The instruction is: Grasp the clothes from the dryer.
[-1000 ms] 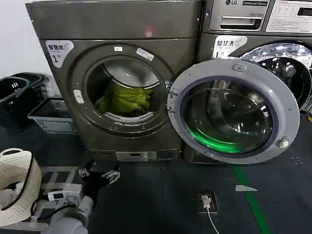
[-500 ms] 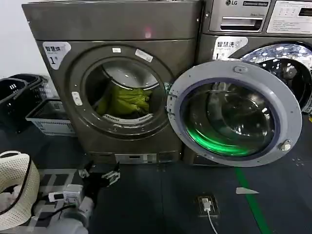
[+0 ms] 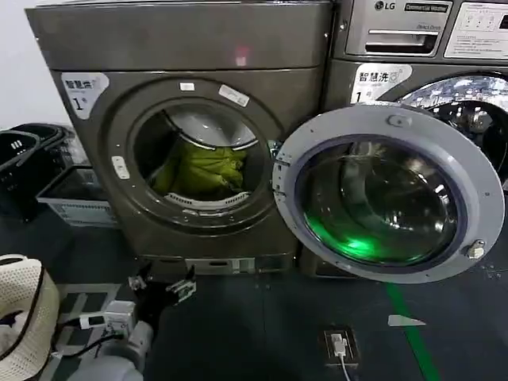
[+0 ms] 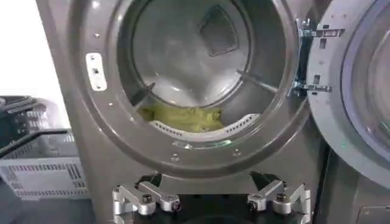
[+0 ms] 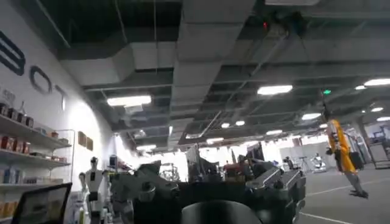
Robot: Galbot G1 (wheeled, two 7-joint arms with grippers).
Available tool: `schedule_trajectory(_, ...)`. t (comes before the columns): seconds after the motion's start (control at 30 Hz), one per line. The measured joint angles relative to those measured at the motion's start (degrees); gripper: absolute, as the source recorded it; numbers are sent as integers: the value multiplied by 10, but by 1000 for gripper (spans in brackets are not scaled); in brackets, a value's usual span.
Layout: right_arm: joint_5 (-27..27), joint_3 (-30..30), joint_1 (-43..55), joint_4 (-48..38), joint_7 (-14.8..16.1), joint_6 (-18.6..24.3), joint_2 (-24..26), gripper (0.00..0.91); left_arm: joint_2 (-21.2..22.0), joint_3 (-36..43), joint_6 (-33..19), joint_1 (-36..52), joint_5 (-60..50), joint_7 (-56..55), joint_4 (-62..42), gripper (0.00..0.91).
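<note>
The dryer (image 3: 186, 127) stood on the dark floor (image 3: 262, 325) with its round door (image 3: 389, 194) swung fully open to the side, glass tinted green. Inside the drum, the clothes (image 3: 202, 168) lay as a crumpled yellow-green heap on the bottom, just behind the lower lip of the porthole and well apart from any gripper. The left gripper (image 3: 162, 282) hovered low in front of the machine, below the porthole near the base panel, its fingers (image 4: 141, 199) spread wide and holding nothing. The right gripper (image 5: 213, 189) pointed away toward the ceiling of the hall; whether its fingers were apart or together, I could not tell. Grey baskets (image 3: 75, 194) sat on the floor beside the dryer.
</note>
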State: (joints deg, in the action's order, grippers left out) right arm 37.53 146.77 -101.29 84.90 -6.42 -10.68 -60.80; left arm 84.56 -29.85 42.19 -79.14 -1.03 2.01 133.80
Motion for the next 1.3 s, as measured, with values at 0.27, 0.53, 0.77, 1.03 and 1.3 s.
schedule_trajectory(0.27, 0, -5, 1, 3, 0, 0, -3, 907, 1, 0, 0, -1, 4, -7, 1, 907)
schedule_trajectory(0.53, 0, -5, 1, -1, 1, 2, -6, 907, 3, 0, 0, -1, 4, -10, -3, 907)
schedule_trajectory(0.77, -1, -4, 1, -1, 1, 3, -9, 907, 3, 1, 0, -2, 6, -10, -3, 907)
schedule_trajectory(1.03, -1, -7, 3, 1, 1, 3, -10, 907, 4, 1, 0, -2, 6, -17, -3, 907)
schedule_trajectory(1.3, -1, -8, 3, 1, 1, 3, -11, 907, 3, 2, 0, -2, 6, -17, -3, 907)
